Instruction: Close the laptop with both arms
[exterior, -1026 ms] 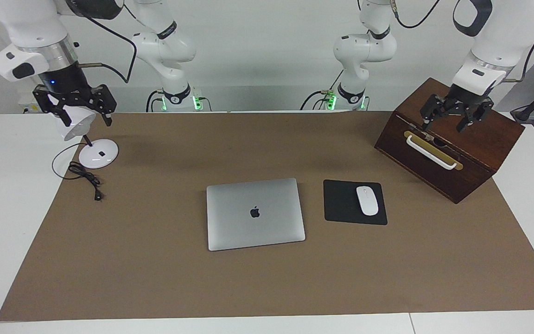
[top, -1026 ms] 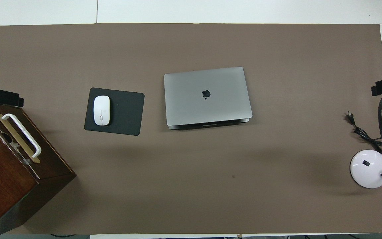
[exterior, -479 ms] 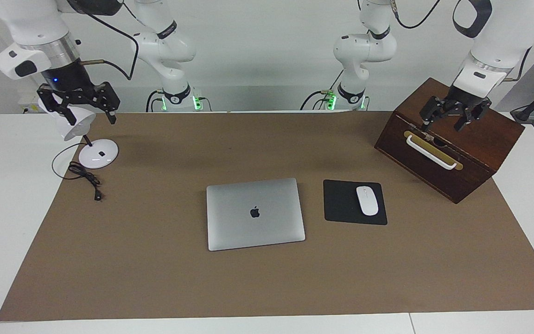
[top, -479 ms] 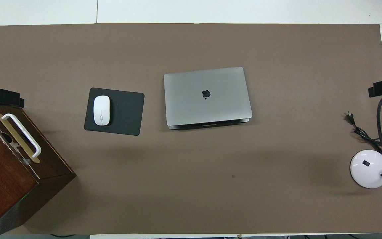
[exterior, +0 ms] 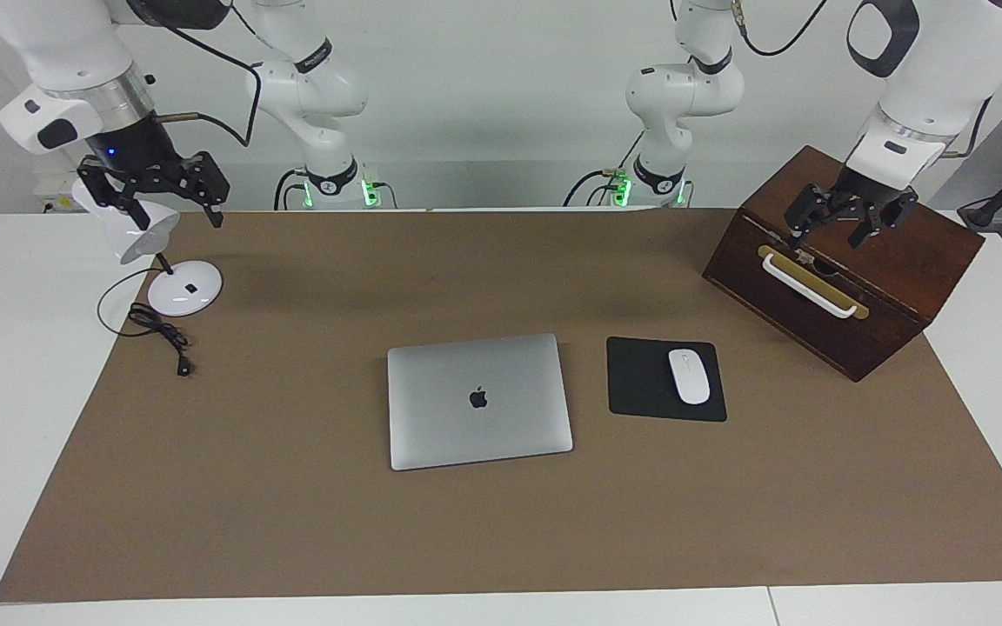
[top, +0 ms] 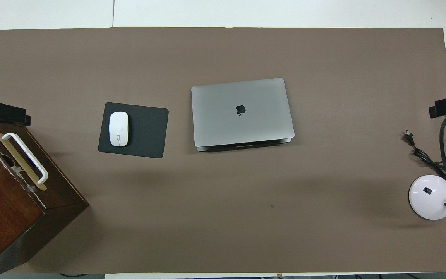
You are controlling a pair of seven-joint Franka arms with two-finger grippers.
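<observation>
So the laptop (exterior: pixel 478 401) sat lid-down mid-mat, long axis running between the two claws, well below and about equally far from each: right gripper (exterior: pixel 155 198) over the lamp (exterior: pixel 177 288), left gripper (exterior: pixel 847 219) over the wooden box (exterior: pixel 849 287), both spread open and empty.

Laptop (top: pixel 242 113) lies lid-down, shut, mid brown mat (top: pixel 223 217). Black mouse pad (top: pixel 145 131) with white mouse (top: pixel 118 129) sits beside the laptop toward the left arm's end, wooden box (top: pixel 6 209) further that way and nearer the robots. White lamp base (top: pixel 431 197) and its cable (top: pixel 424 155) are well apart from the laptop toward the right arm's end.
</observation>
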